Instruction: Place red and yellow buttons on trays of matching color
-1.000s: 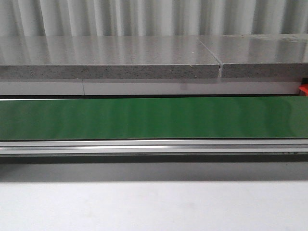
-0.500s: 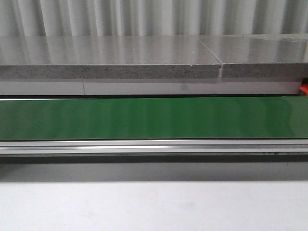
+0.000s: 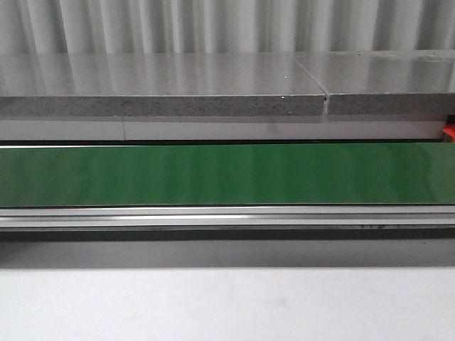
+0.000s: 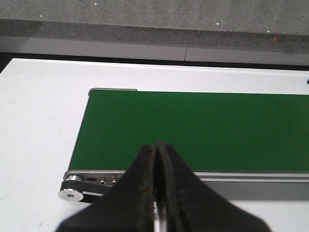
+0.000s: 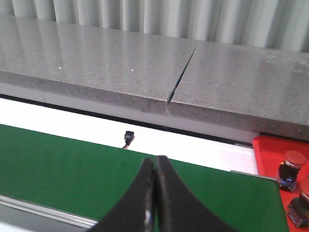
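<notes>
Both grippers are pressed fully together and carry nothing. In the left wrist view the left gripper (image 4: 156, 145) shows its two dark fingers (image 4: 140, 179) meeting in a thin seam, hanging above the near rail of the green conveyor belt (image 4: 193, 130), close to the belt's end where a silver roller cap (image 4: 71, 194) sits on the white table (image 4: 34, 125). In the right wrist view the right gripper (image 5: 155, 162) is likewise pinched to a point, its tip seen against the belt's far edge. Past the other end of the belt lies a red tray (image 5: 268, 152), and on it stand two red buttons (image 5: 288, 169) with dark bases; the nearer one is cut off by the frame, so its full shape is hard to judge. A small black connector (image 5: 128, 138) lies on the white strip between the belt and the grey stone ledge (image 5: 96, 63). From the front only the tray's corner (image 3: 448, 133) shows at the belt's right end.
</notes>
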